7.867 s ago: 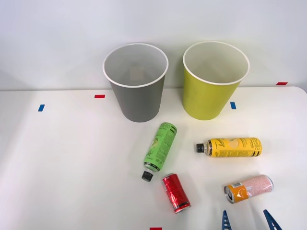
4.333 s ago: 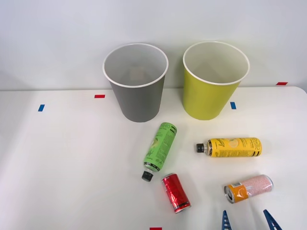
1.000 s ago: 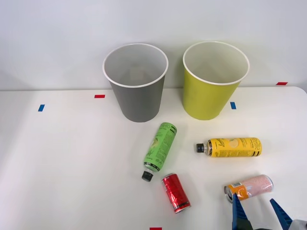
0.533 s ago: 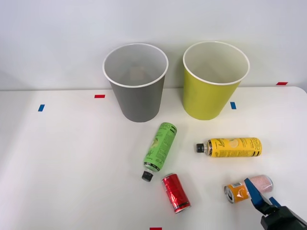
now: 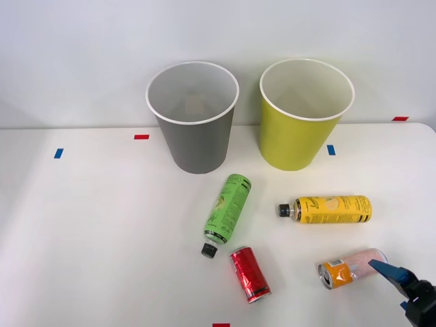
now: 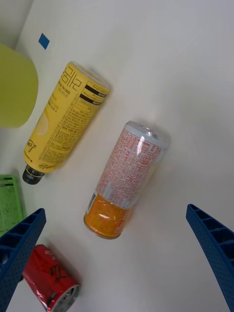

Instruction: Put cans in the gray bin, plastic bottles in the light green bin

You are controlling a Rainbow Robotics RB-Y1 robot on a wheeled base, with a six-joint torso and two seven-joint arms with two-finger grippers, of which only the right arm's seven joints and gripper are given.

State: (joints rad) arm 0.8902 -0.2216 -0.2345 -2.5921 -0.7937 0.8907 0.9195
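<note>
The orange and speckled pink can [image 5: 352,266] [image 6: 130,177] lies on its side at the front right of the table. My right gripper [image 5: 385,280] [image 6: 116,210] hovers open just right of it, its fingers apart near the can's pink end without touching. The red can [image 5: 249,274] [image 6: 50,283] lies further left. Behind them lie the green-labelled bottle [image 5: 228,213] [image 6: 9,204] and the yellow bottle [image 5: 328,209] [image 6: 65,125], both with black caps. The gray bin [image 5: 193,146] and the light green bin [image 5: 294,139] [image 6: 14,86] stand upright at the back.
Small red [image 5: 141,137] and blue [image 5: 331,150] tape marks dot the white table [image 5: 102,225]. A wide bare stretch lies on the left. The table's right edge runs close to my gripper.
My right gripper has come up from the front edge, swung right and turned beside the orange and pink can. Cans, bottles and bins have not moved.
</note>
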